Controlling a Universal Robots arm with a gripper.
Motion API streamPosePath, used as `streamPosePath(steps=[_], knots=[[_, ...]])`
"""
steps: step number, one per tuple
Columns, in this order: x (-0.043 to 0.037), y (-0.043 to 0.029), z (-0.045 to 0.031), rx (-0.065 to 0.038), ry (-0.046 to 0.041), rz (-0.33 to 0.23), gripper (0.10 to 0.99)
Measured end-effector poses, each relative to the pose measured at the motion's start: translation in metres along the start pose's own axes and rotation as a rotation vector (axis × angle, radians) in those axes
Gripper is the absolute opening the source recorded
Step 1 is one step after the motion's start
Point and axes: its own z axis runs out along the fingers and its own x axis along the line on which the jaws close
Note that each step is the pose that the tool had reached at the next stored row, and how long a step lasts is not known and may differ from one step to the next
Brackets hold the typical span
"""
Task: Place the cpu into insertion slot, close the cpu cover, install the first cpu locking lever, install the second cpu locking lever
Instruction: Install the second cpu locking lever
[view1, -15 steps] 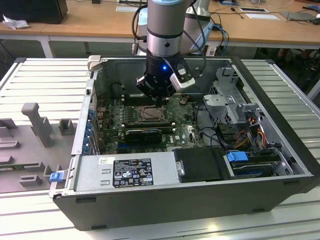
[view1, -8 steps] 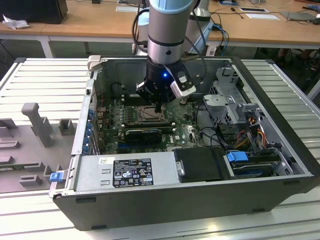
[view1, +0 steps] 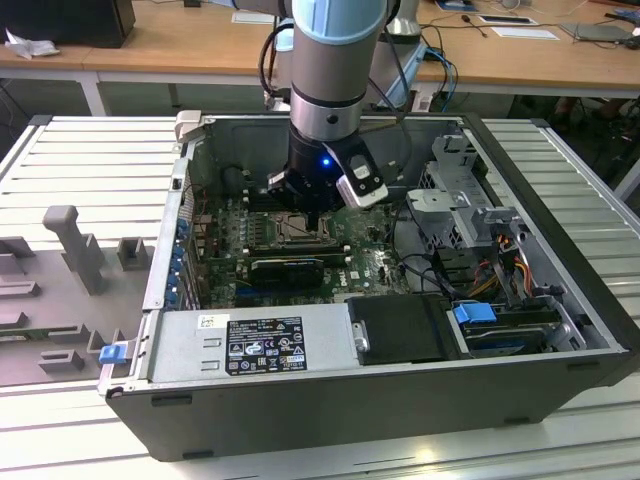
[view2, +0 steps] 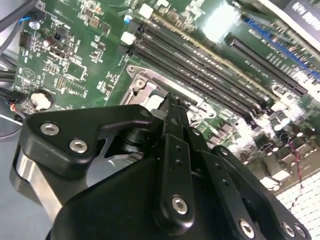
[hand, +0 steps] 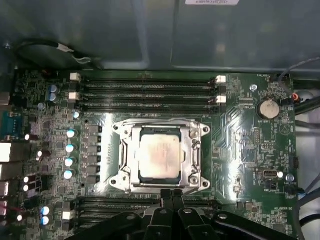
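The cpu (hand: 159, 155), a pale silver square, lies flat inside the insertion slot (hand: 123, 176) on the green board. The cpu cover (hand: 196, 150), a silver frame, lies down around the chip, which shows through its window. My gripper (hand: 172, 196) is shut, its black fingers pressed together with nothing seen between them, and its tips hover at the socket's edge. In the exterior view the gripper (view1: 312, 212) hangs straight over the slot (view1: 293, 229) inside the computer case. In the second wrist view the fingertips (view2: 172, 102) sit just beside the socket's metal surround (view2: 142, 87). I cannot make out the locking levers.
Long black memory slots (hand: 145, 92) run along both sides of the socket. A black memory module stands in front of it, then the power supply (view1: 250, 345). A drive cage (view1: 460, 200) and loose cables (view1: 500, 270) fill the case at the exterior view's right.
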Motion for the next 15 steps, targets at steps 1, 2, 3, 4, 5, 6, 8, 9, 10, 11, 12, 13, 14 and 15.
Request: streamPosePath(steps=[1,2,3,4,5,6,8,9,10,11,12,13,14,15], knots=[[0.0018,-0.0021,0.0002,-0.005,0.0000,-0.001,0.106],[0.0040,-0.0054,0.0004,-0.011,0.0002,-0.003,0.106],[0.0053,-0.0074,0.0008,-0.012,0.0002,-0.004,0.106],[0.0066,-0.0082,0.0010,-0.014,0.0003,-0.005,0.106],[0.0088,-0.0090,0.0013,-0.016,0.0006,-0.007,0.106],[0.0104,-0.0095,0.0015,-0.018,0.0007,-0.008,0.106],[0.0151,-0.0103,0.0024,-0.022,0.0011,-0.013,0.106],[0.0176,-0.0105,0.0026,-0.023,0.0012,-0.014,0.106],[0.0205,-0.0106,0.0029,-0.024,0.0013,-0.015,0.106],[0.0241,-0.0108,0.0031,-0.024,0.0015,-0.017,0.106],[0.0270,-0.0110,0.0034,-0.026,0.0016,-0.018,0.106],[0.0290,-0.0112,0.0037,-0.027,0.0018,-0.018,0.106],[0.0315,-0.0114,0.0045,-0.028,0.0019,-0.020,0.106],[0.0323,-0.0117,0.0066,-0.029,0.0026,-0.025,0.106]])
